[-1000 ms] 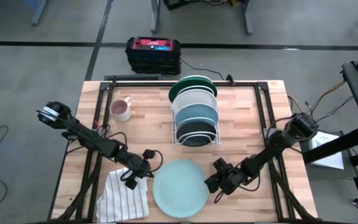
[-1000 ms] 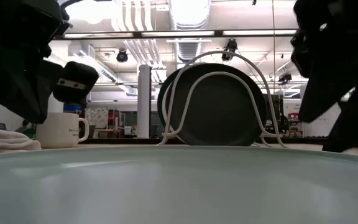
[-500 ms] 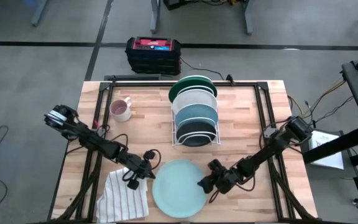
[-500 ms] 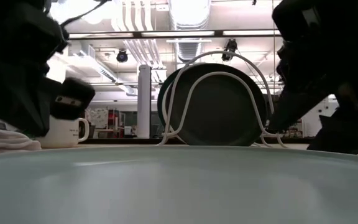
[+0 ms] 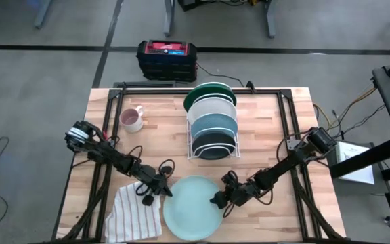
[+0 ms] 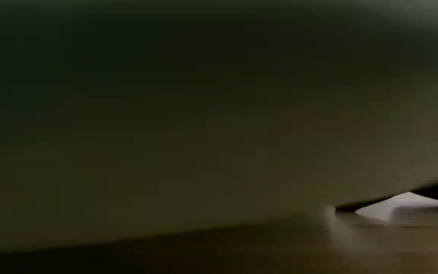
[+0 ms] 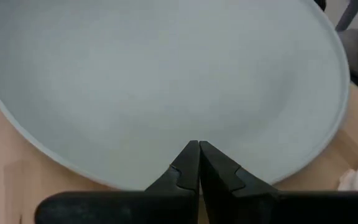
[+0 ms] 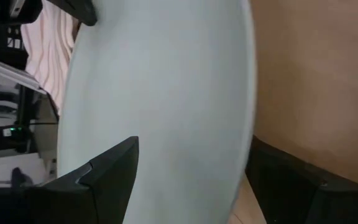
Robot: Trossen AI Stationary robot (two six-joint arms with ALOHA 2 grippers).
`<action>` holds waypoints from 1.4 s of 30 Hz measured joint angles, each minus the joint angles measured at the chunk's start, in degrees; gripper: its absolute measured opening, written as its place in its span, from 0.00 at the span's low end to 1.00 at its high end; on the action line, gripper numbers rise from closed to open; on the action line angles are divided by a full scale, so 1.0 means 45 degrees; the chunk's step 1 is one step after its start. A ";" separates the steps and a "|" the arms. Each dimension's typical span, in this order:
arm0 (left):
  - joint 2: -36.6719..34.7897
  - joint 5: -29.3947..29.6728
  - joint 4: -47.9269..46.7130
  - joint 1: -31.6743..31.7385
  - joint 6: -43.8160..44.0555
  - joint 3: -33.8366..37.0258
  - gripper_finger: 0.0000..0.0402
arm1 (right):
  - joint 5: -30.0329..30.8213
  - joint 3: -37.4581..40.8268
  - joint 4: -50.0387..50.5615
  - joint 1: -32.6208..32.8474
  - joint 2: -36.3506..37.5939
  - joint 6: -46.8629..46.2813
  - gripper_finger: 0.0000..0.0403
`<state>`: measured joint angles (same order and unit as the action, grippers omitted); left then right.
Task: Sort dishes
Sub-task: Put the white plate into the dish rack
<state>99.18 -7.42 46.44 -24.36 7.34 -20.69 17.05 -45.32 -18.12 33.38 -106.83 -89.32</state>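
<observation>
- The big round glossy pale blue plate [image 5: 189, 215], lying at the table's near edge, is now sitting slightly further toward the near-left than half a sec ago, right next to the white striped cloth [image 5: 135, 213].
- The right gripper [image 5: 217, 200] has come in over the plate's right rim; a sec ago it was clear of the rim, off to the plate's right.
- The left gripper [image 5: 156, 194] has closed in on the plate's upper-left rim, between cloth and plate.
- The low view is now almost fully blocked by a dark blurred surface; earlier it was showing the plate w/ the rack behind. Probably the plate is shifting or tilting toward that camera, though this can't be confirmed.
- Meaning for the task: likely a two-arm pickup is getting under way, w/ the plate heading for the white wire dish rack [image 5: 212, 139], where the other four plates are standing.
- Left jaws: pressed together, tips at the plate's rim in the left wrist view, nothing visibly pinched.
- Right jaws: spread wide, straddling the plate's edge in the right wrist view, one finger [image 8: 98, 177] over the plate face, the other [image 8: 291, 180] on the wood side; not yet clamping.
</observation>
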 joint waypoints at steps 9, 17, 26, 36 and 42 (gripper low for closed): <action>0.0999 -0.0182 0.2734 0.0252 0.0212 0.0805 0.00 | -0.0389 0.0005 -0.0728 -0.0548 -0.0077 0.0092 0.62; 0.1000 -0.0169 0.2709 0.0286 0.0163 0.0799 0.00 | -0.0619 0.0010 -0.1061 -0.1048 -0.0083 0.1331 0.32; 0.0792 -0.0243 0.2808 0.0286 0.0204 0.0858 0.00 | -0.0527 0.0010 -0.0970 -0.1169 -0.0041 0.2130 0.04; -0.1211 -0.1170 0.2565 0.0286 0.0510 0.1487 0.00 | -0.0420 -0.0015 0.0170 -0.1135 0.0693 0.3342 0.01; -0.2972 -0.1167 0.2568 0.0295 0.0576 0.1985 0.00 | -0.0280 -0.0010 0.2145 -0.1111 0.2136 0.4481 0.00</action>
<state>85.80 -12.67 58.00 -23.03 9.93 -11.76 15.79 -45.36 -8.46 28.38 -97.21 -69.16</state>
